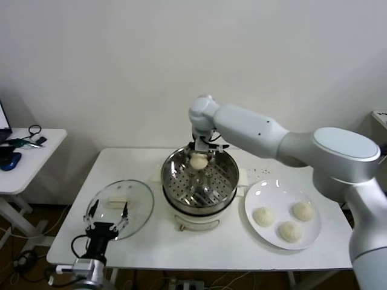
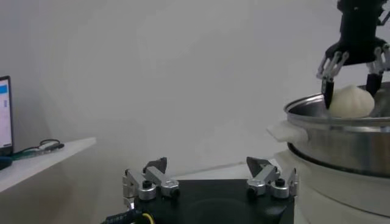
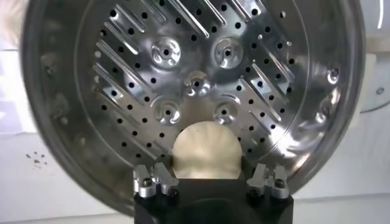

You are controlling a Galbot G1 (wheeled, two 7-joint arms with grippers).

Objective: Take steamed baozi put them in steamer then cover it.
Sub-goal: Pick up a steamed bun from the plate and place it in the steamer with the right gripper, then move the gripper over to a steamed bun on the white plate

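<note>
Four baozi on show: three sit on the white plate (image 1: 265,196) at the robot's right of the table (image 1: 145,251), namely one (image 1: 263,216) nearest the steamer, one (image 1: 303,210) farther right and one (image 1: 290,231) at the front edge.

And the fourth baozi (image 1: 199,161) is up in the air! The right hand (image 1: 200,158) has reached across from the right and hangs over the back part of the steamer (image 1: 175,175), its fingers closed around that bun. From the left wrist view, the bun (image 2: 350,101) sits level with the steamer's rim (image 2: 341,125), a dark fingertip (image 2: 328,97) pressed on one side and another on the far side. From the right wrist view, the bun (image 3: 206,150) fills the gap between the fingers, with the perforated steamer floor (image 3: 195,79) below it, bare of buns.

The steamer stands on its white pot base (image 1: 196,219) at the middle of the table.

The cover (image 1: 121,207) lies flat on the table at the robot's left, just beside the steamer, with its cream handle (image 1: 117,202) facing up.

The left hand (image 1: 104,226) sits low at the front left, over the near edge of the cover, fingers (image 2: 149,182) spread wide and holding nothing.

A side table (image 1: 27,160) stands off to the far left with cables on it.
</note>
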